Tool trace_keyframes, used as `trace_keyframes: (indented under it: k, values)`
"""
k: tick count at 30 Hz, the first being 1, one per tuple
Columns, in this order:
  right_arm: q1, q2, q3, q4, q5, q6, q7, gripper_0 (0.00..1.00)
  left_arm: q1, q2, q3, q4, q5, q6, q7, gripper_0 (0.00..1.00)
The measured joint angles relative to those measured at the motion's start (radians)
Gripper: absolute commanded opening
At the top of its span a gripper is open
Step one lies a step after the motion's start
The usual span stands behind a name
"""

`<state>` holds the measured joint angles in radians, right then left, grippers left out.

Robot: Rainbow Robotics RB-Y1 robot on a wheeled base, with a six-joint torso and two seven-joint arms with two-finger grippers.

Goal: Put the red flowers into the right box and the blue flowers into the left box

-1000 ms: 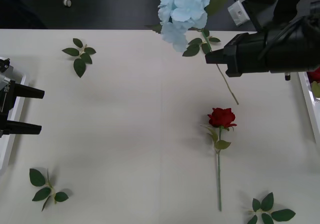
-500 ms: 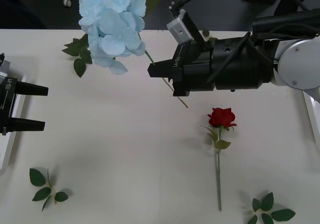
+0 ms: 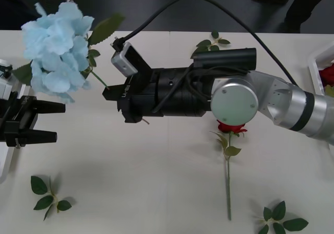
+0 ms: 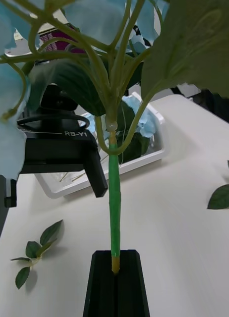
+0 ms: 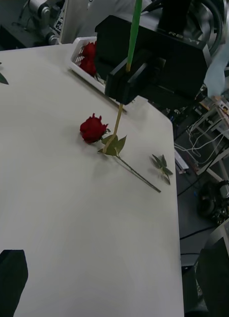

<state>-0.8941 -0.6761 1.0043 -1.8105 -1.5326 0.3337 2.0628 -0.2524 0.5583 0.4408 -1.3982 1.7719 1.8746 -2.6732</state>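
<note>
Front view: the right gripper (image 3: 110, 94) is closed tight on a blue hydrangea (image 3: 56, 54) stem, above the table's (image 3: 130, 182) left edge. The left gripper (image 3: 55, 121) waits wide open with nothing in it. One red rose (image 3: 231, 128) lies near the right side

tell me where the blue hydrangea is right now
In the front view the blue hydrangea is held above the table's left side by the right end effector, shut on its stem, just beyond the open left end effector.

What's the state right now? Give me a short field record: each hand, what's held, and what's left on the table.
right hand: shut on the blue flower's stem, reaching across toward the robot's left
blue flower: lifted off the table, bloom near the left hand
left hand: open, waiting at the table's left edge
left box: holds blue flowers
right box: holds red flowers
red flower: one lying on the table
leaf sprigs: scattered on the table
</note>
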Motion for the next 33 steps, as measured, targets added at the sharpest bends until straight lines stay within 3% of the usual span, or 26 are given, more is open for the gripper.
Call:
trace_keyframes:
  k: [13,21,33]
  values:
    - [-0.098,0.227,0.004,0.235,0.000,0.011,-0.006,0.00,0.000,-0.087,0.000,0.114,0.003,-0.029,0.000,1.00]
    - [-0.143,0.240,0.043,0.273,-0.021,0.011,-0.007,0.00,0.000,-0.124,-0.002,0.180,0.039,-0.076,0.000,1.00]
    - [-0.143,0.240,0.045,0.273,-0.021,0.011,-0.009,0.00,0.000,-0.151,-0.002,0.166,0.157,-0.098,0.000,1.00]
